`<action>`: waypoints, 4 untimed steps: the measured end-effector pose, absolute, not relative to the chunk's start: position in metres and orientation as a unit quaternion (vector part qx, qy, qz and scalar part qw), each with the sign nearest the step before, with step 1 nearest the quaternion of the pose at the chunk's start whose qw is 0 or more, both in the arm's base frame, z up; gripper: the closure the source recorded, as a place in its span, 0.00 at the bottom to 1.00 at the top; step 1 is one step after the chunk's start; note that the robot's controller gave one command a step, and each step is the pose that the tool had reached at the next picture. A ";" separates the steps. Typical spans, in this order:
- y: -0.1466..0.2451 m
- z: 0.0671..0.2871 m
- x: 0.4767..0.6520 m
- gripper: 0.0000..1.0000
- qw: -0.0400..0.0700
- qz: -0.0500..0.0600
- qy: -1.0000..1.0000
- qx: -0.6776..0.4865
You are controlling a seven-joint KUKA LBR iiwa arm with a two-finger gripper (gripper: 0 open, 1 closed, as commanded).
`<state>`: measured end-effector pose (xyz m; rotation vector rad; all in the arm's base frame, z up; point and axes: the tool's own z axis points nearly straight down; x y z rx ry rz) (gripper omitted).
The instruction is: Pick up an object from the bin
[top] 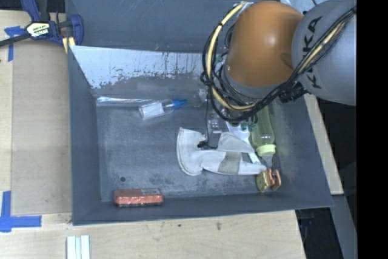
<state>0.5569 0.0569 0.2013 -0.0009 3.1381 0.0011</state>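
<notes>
The gripper (212, 135) hangs low over a crumpled white fabric glove (203, 159) lying right of centre on the bin floor. Whether the gripper is apart or clamped cannot be told.

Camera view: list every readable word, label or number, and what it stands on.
"KUKA": dark letters on the arm's grey casing, partly crossed by cables.
On the clear bottle with blue cap: nothing legible.
On the brown bar by the front wall: nothing legible.
</notes>
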 end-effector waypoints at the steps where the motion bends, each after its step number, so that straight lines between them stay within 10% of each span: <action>1: 0.030 0.164 0.562 0.00 0.006 0.001 1.000 -0.026; 2: 0.007 0.120 0.562 0.00 0.002 0.000 0.996 -0.091; 3: 0.004 0.083 0.567 1.00 0.002 0.000 0.996 -0.087; 4: 0.004 0.083 0.567 1.00 0.002 0.000 0.996 -0.087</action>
